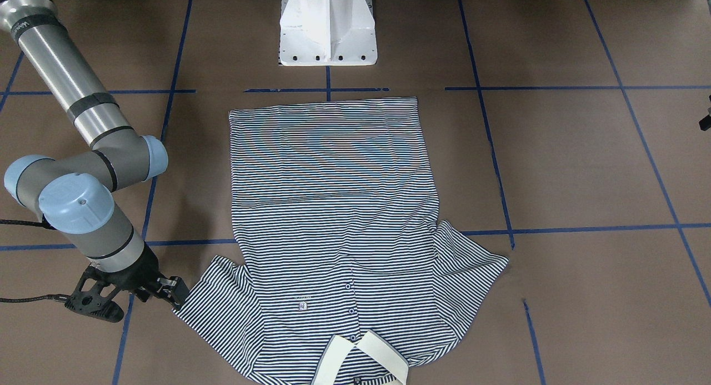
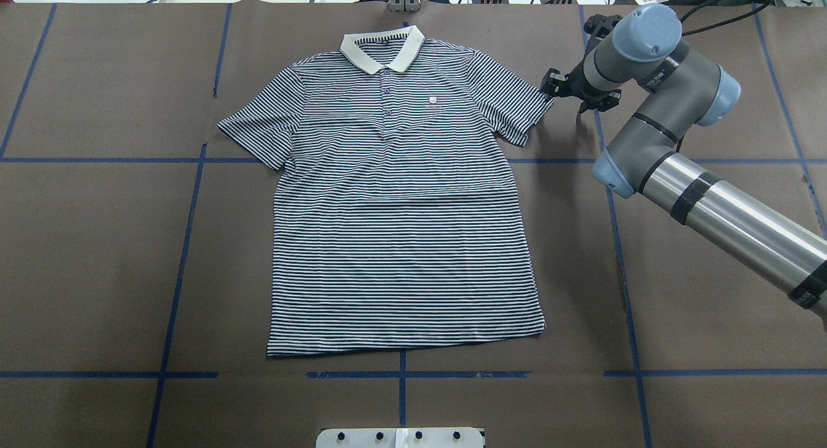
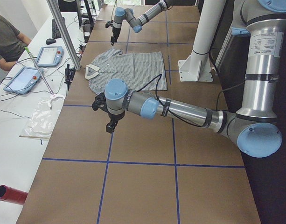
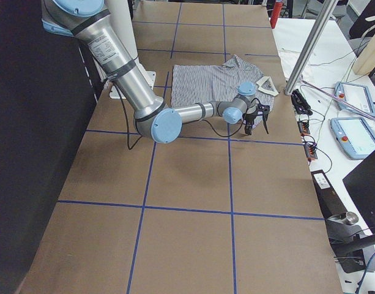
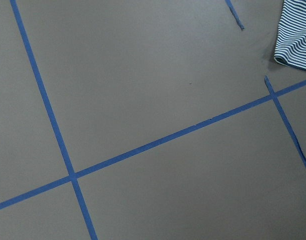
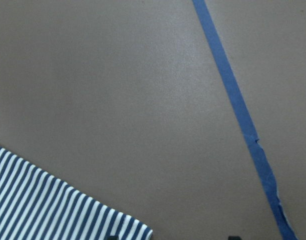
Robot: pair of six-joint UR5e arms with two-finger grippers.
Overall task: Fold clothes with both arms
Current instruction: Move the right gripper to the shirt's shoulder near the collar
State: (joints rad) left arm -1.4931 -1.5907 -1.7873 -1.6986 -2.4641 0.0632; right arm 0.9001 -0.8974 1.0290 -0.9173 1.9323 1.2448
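Observation:
The striped polo shirt lies flat and face up on the brown table, its cream collar at the far edge; it also shows in the front view. My right gripper hangs just beside the shirt's right sleeve hem, low over the table. It is open and empty: in the right wrist view the fingertips stand wide apart beside the sleeve corner. My left gripper hovers over bare table well off to the shirt's left; I cannot tell whether it is open or shut. The left wrist view catches only the other sleeve's tip.
The white pedestal base stands behind the shirt's hem. Blue tape lines grid the brown table. A side desk with tablets, a seated person, a metal post and a red cylinder lie along the far edge.

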